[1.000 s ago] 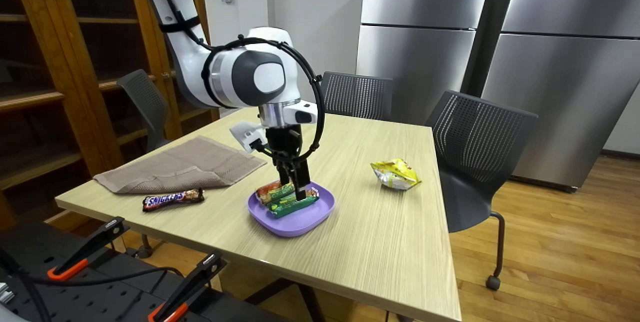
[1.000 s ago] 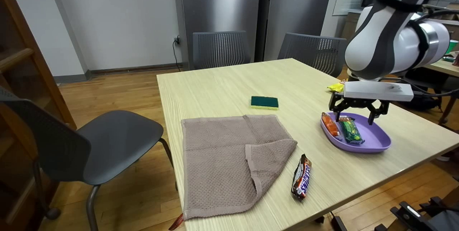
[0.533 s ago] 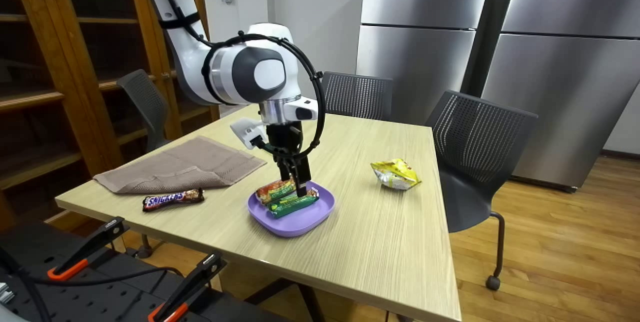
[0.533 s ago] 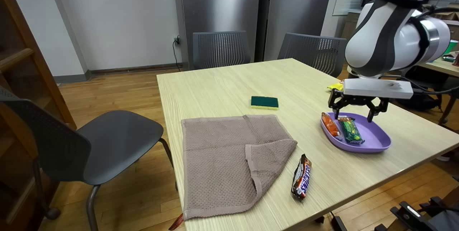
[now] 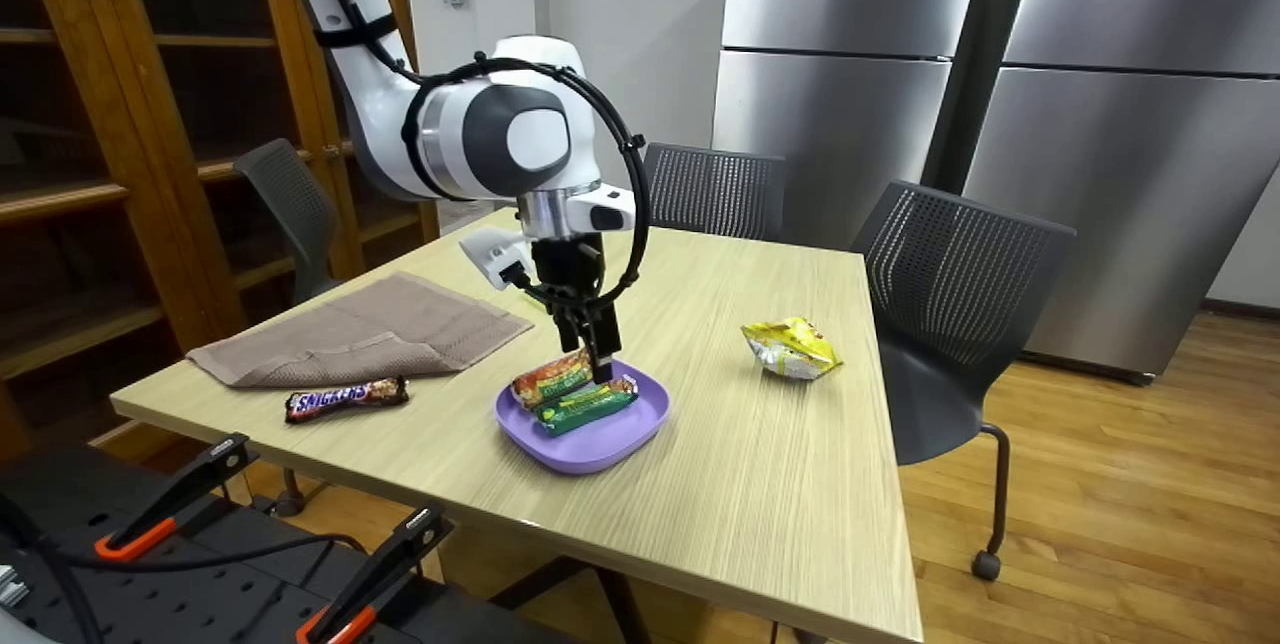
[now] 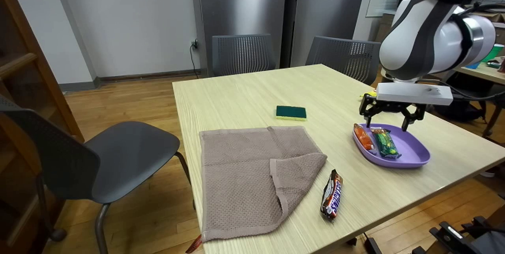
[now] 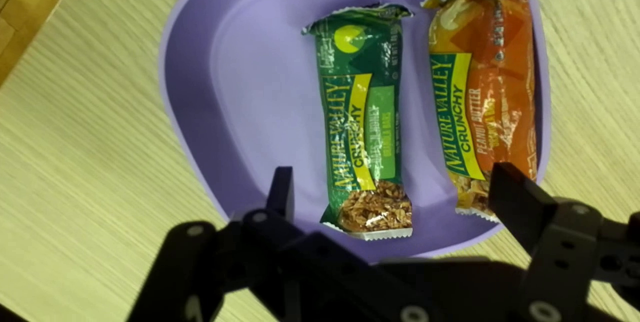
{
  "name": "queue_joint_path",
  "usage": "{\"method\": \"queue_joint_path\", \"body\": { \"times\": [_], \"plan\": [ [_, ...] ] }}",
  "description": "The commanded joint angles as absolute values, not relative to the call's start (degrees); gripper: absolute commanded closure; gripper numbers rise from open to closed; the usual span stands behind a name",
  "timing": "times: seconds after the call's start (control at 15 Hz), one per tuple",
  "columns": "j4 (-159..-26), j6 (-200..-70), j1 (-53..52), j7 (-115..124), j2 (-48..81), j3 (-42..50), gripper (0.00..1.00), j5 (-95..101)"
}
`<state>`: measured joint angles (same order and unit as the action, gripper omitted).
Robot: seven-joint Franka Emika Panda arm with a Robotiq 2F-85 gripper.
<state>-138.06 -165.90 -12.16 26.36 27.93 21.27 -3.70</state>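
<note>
My gripper (image 7: 393, 167) stands wide open above the purple plate (image 7: 250, 77), with nothing held between its fingers. A green granola bar in its wrapper (image 7: 360, 127) lies on the plate, seen between the fingertips in the wrist view. Beside it an orange peanut butter bar (image 7: 492, 77) lies along the plate's side wall, its lower end partly covered by one finger (image 7: 520, 202). In both exterior views the gripper (image 6: 386, 126) hangs a little over the plate's far part, apart from the bars.
A Snickers bar (image 6: 332, 195) lies on the table near a folded-over brown cloth (image 6: 244, 179). Behind the cloth sits a green and yellow sponge (image 6: 291, 112). A yellow chip bag (image 5: 792, 348) rests towards the table's other side. Dark chairs (image 5: 960, 314) stand around the table.
The arm and open gripper have risen slightly from the plate over the last second. Both granola bars and the plate have stayed in place.
</note>
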Motion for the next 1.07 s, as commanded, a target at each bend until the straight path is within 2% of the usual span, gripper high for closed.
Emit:
{"method": "queue_joint_path", "body": {
  "times": [0.0, 0.73, 1.0],
  "plan": [
    [-139.9, -164.7, -11.0, 25.4, 23.7, 19.4, 0.0, -3.2],
    [-138.4, -165.8, -11.3, 26.7, 25.7, 19.2, 0.0, -2.9],
    [-139.3, -166.4, -8.1, 22.5, 24.1, 14.6, 0.0, -4.3]
  ]
}}
